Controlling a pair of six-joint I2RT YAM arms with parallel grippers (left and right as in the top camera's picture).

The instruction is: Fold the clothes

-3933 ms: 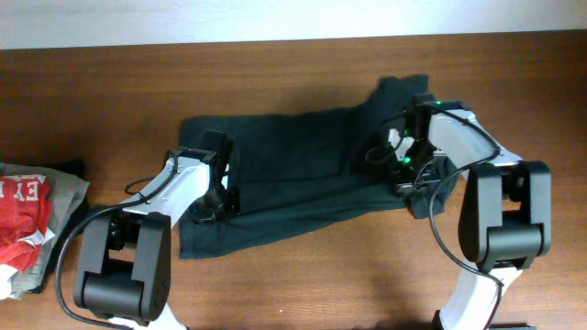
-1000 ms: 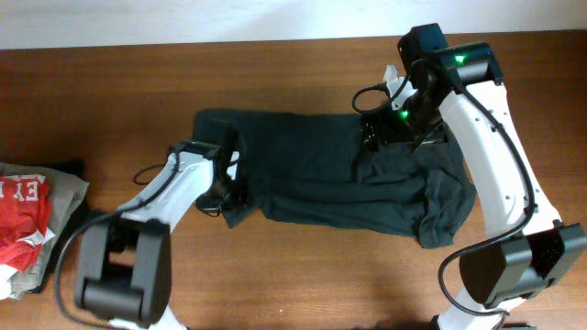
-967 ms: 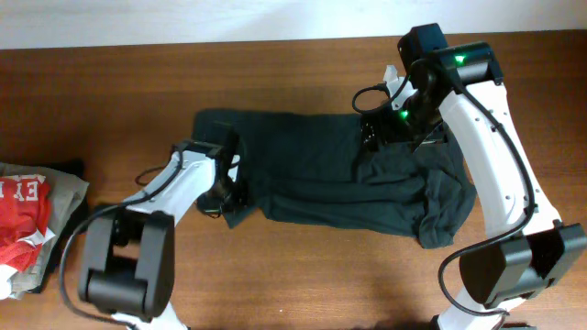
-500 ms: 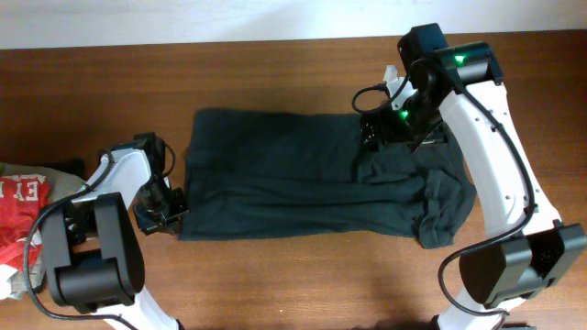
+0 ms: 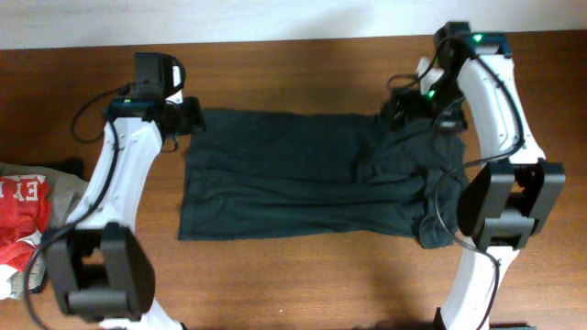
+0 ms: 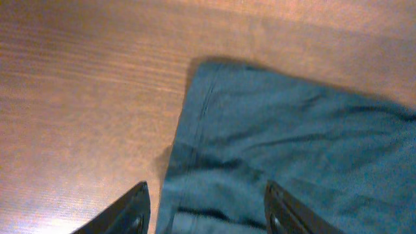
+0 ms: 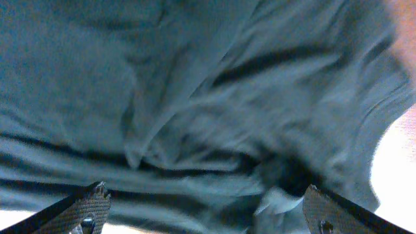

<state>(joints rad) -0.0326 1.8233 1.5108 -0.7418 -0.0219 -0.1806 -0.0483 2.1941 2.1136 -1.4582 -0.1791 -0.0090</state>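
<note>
The clothes (image 5: 303, 179), one dark blackish-green T-shirt, lie as a wide folded band across the table, bunched at the right end (image 5: 440, 215). My left gripper (image 5: 188, 119) hovers over the shirt's far left corner (image 6: 214, 84). In the left wrist view the left gripper (image 6: 208, 211) is open, its fingers (image 6: 133, 211) apart above cloth and holding nothing. My right gripper (image 5: 404, 105) hangs over the far right part of the shirt. In the right wrist view the right gripper (image 7: 205, 211) stands wide open above rumpled folds (image 7: 214, 110).
A red garment with white letters (image 5: 18, 215) lies on a grey-beige one (image 5: 66, 191) at the table's left edge. The wooden table (image 5: 303, 284) runs bare along the front. A pale wall (image 5: 229, 18) borders the back edge.
My left gripper let go of the shirt's near left corner, opened, and swung up to the far left corner. The shirt's left edge now lies flat. My right arm shifted right and back.
</note>
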